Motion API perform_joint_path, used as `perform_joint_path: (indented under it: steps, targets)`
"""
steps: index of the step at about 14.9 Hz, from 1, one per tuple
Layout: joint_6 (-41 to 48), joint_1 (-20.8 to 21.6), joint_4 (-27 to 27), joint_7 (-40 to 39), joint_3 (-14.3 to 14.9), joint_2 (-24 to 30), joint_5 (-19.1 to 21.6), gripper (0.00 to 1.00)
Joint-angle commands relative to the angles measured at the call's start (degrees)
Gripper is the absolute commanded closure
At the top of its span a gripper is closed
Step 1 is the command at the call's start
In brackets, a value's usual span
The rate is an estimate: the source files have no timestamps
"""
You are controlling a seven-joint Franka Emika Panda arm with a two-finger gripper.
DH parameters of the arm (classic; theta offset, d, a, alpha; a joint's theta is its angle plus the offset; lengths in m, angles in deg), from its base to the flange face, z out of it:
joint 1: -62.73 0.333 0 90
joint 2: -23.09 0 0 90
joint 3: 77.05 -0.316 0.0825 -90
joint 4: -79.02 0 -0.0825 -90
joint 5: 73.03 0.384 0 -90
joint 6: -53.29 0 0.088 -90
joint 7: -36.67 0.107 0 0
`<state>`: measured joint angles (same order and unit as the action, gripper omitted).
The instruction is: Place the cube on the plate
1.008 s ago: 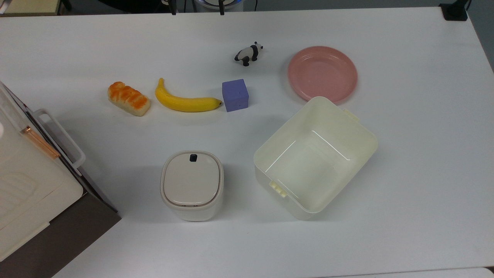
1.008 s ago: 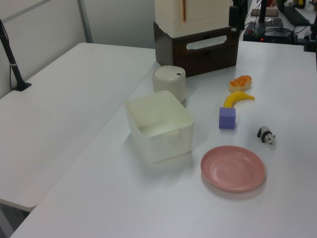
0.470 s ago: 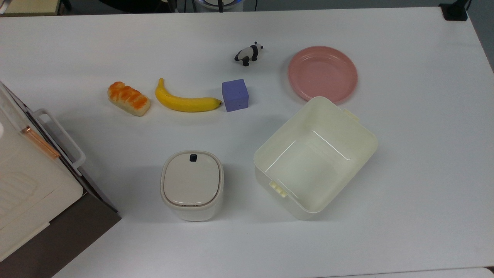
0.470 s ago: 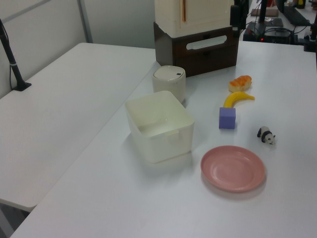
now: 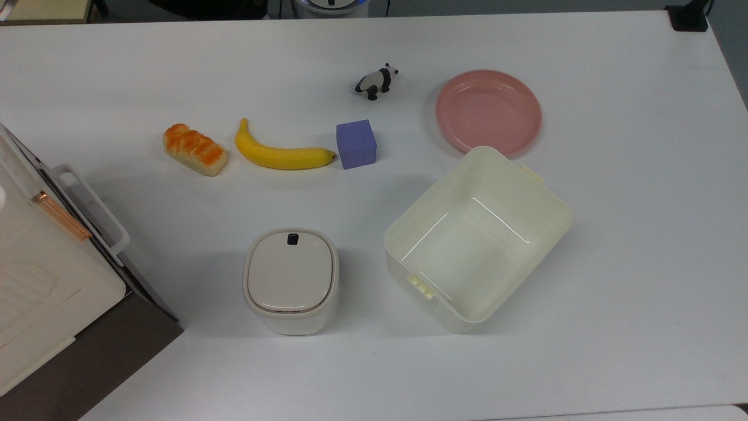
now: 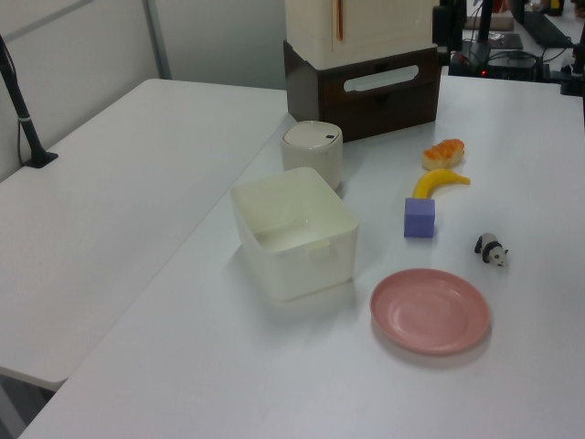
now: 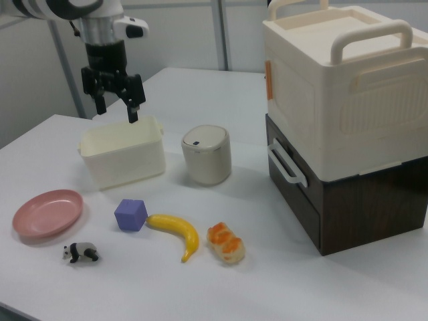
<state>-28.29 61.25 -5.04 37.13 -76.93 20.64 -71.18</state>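
**Cube on the counter, hand high and well apart**

The cube (image 5: 356,144) sits flat on the white counter (image 5: 631,245), and everything else can be placed from it. In the top view, the banana (image 5: 281,153) lies to the cube's left with its dark tip just beside the cube, and the bread roll (image 5: 194,149) lies beyond the banana. The toy panda (image 5: 376,81) stands above the cube, near it but apart. The plate (image 5: 488,111) lies up and to the right of the cube, bare, with clear counter between the two. The cream tub (image 5: 476,240) sits below and right of the cube, its upper corner just beside the plate's rim. The lidded bin (image 5: 290,279) stands below and left of the cube.

In the right view, the hand (image 7: 114,105) hangs in the air with its two dark fingers spread wide and holding nothing. There it is well above the cube (image 7: 131,215), over the tub (image 7: 123,156), with the tub between them.
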Motion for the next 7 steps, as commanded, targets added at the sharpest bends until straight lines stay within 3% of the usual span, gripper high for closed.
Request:
perform_joint_path:
  steps: [1,7]
  targets:
    - [1.6,0.1,-0.5,-1.2,1.7,3.7,1.2,0.0]
    - [1.3,0.4,-0.6,-1.2,1.8,3.7,1.1,0.0]
